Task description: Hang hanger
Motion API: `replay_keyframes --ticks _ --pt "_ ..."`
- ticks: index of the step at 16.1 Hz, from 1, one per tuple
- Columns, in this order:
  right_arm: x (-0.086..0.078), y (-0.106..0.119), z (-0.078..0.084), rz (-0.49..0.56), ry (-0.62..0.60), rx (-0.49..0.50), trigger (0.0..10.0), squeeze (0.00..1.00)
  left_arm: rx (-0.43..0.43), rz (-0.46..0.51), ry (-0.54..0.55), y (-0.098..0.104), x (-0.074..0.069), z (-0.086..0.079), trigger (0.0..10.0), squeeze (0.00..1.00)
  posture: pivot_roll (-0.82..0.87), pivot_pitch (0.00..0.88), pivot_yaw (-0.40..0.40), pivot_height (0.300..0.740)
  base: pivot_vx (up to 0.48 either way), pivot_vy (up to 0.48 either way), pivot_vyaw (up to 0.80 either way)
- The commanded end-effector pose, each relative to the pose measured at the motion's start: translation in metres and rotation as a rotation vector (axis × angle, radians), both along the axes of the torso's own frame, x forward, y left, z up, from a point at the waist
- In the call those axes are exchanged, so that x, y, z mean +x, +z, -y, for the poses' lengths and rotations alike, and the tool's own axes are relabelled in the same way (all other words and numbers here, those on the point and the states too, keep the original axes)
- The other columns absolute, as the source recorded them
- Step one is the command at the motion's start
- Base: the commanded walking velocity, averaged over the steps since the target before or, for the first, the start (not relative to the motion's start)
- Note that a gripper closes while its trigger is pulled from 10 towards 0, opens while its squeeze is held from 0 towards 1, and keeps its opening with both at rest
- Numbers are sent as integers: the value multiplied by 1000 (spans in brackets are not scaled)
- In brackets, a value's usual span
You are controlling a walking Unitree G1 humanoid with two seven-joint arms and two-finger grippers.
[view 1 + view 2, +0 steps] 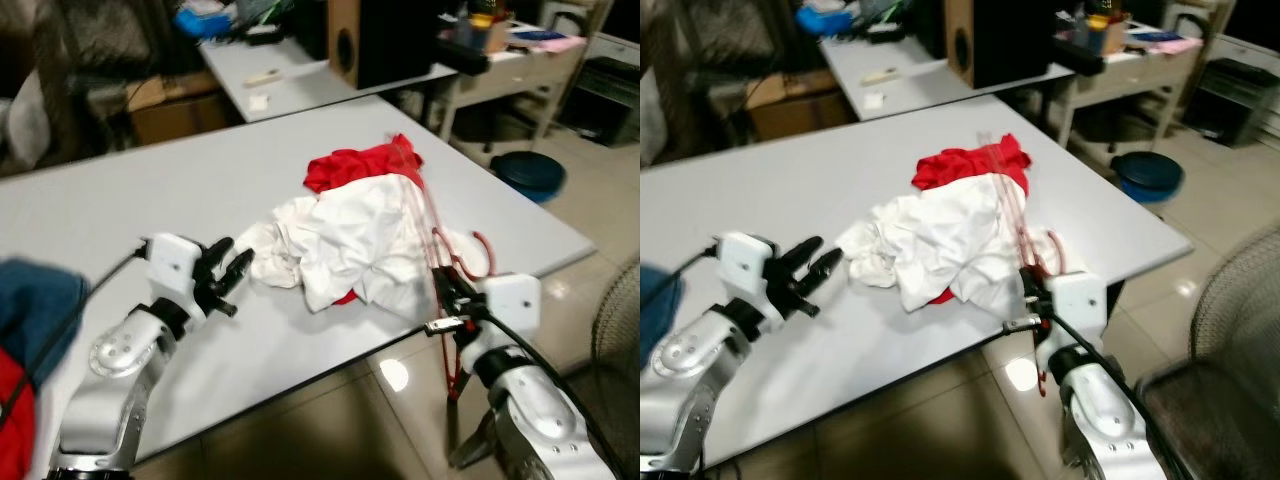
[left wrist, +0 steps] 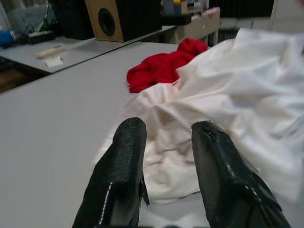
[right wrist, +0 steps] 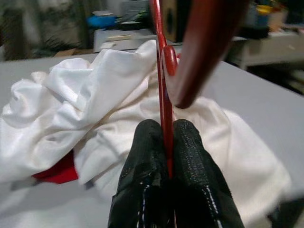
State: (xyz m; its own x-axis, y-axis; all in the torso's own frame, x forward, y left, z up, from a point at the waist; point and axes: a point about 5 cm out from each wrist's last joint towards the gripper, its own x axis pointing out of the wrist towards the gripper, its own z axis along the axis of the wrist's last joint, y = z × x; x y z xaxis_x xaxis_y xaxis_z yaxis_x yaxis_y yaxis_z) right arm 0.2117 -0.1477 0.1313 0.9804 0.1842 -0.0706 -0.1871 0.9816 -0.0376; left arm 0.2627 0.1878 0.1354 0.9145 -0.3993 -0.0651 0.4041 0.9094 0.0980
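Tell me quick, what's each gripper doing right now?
Left gripper: open, holding nothing, at the edge of the white garment.
Right gripper: shut on the red hanger at the table's near edge.

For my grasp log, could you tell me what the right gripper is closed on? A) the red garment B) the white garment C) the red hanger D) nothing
C: the right gripper has both fingers pinched on the thin bar of the red hanger, above the white garment.

My head cameras are looking down over the table's [image 1: 150, 190] near edge. Both wrist cameras are sitting low and close, facing the white garment [image 2: 247, 95] they share.
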Motion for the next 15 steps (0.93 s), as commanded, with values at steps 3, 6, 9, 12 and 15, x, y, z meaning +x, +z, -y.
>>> replay_keyframes --ticks 3,6,9,12,15 --pt "-6 13 6 47 -17 14 10000 0 -39 -25 19 -6 7 15 10000 0 -153 0 116 740 0 -320 0" --pt "-5 15 12 45 3 6 10000 0 -71 -56 43 -10 13 15 10000 1000 -159 0 108 740 0 0 0" --pt "-3 17 19 39 42 -12 10000 0 56 -119 116 -25 25 -4 10000 1000 -161 0 98 740 0 0 0" --pt "1 20 17 37 86 -16 10000 0 131 -187 68 -34 35 -16 10000 1000 -164 0 91 740 0 0 0" --pt "4 18 14 29 119 -22 10000 0 201 -220 -52 -41 45 -12 10000 0 -153 0 86 740 0 0 0"
